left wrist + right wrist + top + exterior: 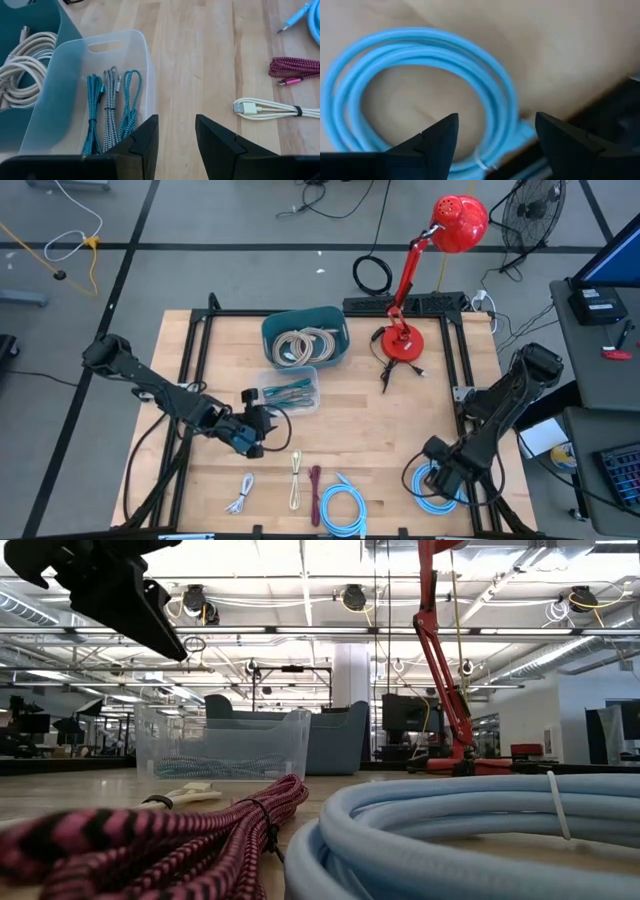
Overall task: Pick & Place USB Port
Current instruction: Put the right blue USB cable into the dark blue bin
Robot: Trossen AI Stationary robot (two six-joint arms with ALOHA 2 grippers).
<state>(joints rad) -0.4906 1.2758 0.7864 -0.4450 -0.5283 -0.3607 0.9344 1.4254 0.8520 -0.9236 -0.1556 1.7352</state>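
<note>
Your right gripper (492, 137) hung wide open and empty over the light, floppy blue cable coil (420, 90); I'd judge pinching across bundled strands near its tie safest.

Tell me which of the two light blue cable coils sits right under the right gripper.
The light blue coil at the table's right edge: the open right gripper hovers directly over it. The other light blue coil lies apart, along the front edge beside the maroon cable.
</note>
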